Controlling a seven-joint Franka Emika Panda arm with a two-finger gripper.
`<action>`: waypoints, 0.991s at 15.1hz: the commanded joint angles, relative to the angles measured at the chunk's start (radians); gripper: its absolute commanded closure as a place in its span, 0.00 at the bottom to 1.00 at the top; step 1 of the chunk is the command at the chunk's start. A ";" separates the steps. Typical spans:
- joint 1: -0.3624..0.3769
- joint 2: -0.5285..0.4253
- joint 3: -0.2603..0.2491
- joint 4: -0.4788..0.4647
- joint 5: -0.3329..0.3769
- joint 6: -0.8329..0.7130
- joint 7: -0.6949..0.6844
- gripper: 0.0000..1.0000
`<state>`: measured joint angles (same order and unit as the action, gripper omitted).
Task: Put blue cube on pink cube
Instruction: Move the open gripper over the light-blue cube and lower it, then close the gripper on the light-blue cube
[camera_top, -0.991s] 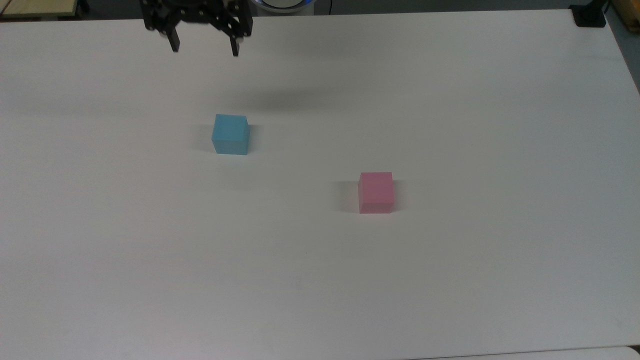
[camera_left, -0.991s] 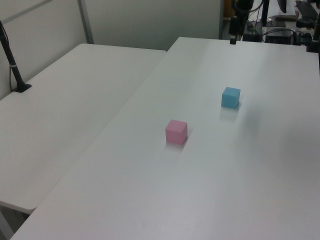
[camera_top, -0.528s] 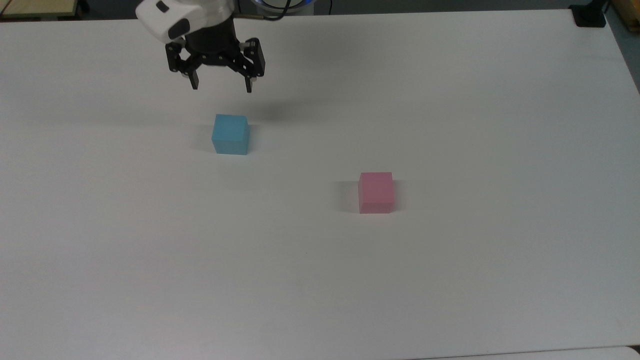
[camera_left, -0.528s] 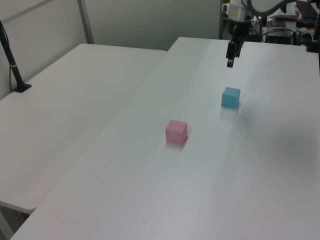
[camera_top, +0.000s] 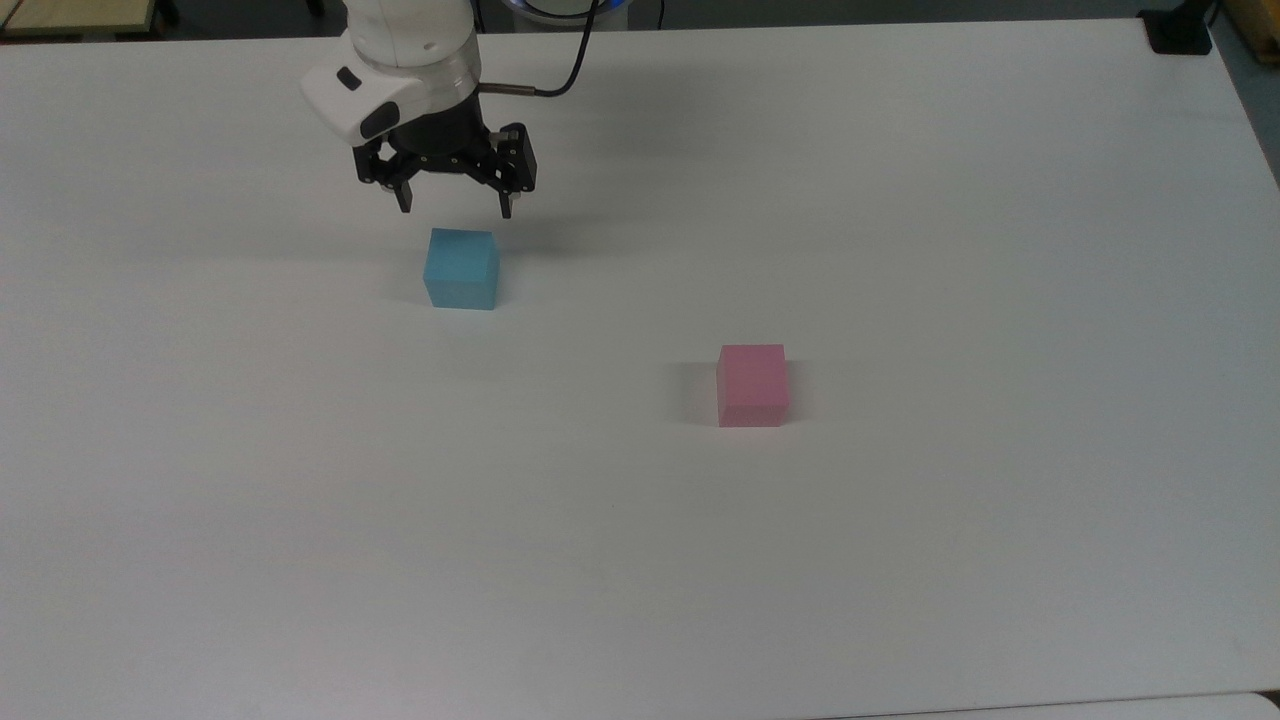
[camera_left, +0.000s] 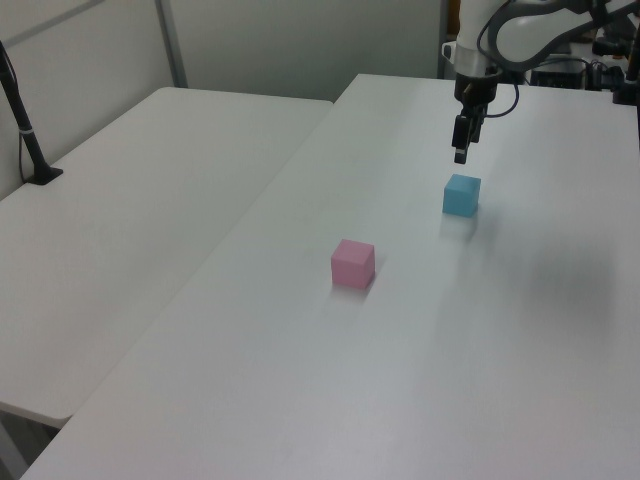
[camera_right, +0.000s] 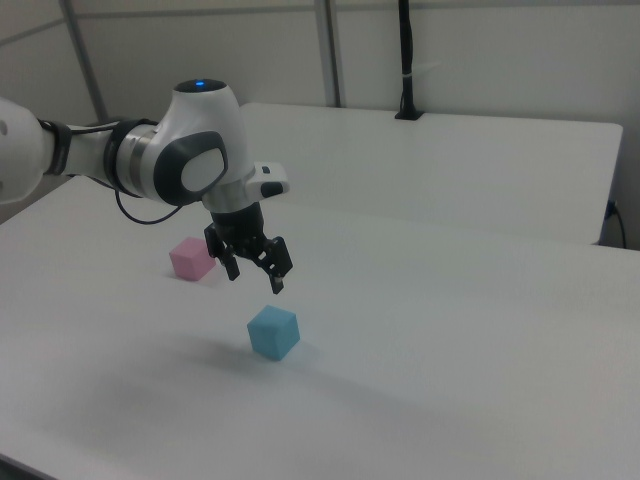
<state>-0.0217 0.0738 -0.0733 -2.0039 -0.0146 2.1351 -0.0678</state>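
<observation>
Blue cube (camera_top: 461, 268) untouched on your white surface (camera_top: 900, 550).
Your hand (camera_top: 455, 208) hangs just above it, fingers spread wide, gripping nothing. Pink cube (camera_top: 752, 385) sits well apart, toward the top view's lower right.

A white table (camera_top: 900, 560) has a second white table (camera_left: 150, 220) butted against its long edge. A black post (camera_left: 25, 125) stands on a black base at the second table's far edge. Grey wall panels (camera_right: 480, 50) rise behind.
</observation>
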 joint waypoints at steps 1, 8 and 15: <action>0.006 0.023 -0.005 -0.038 -0.001 0.074 0.006 0.00; 0.006 0.058 -0.005 -0.125 -0.053 0.183 0.006 0.00; 0.003 0.101 -0.005 -0.125 -0.062 0.241 0.008 0.11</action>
<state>-0.0229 0.1764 -0.0745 -2.1133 -0.0580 2.3451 -0.0677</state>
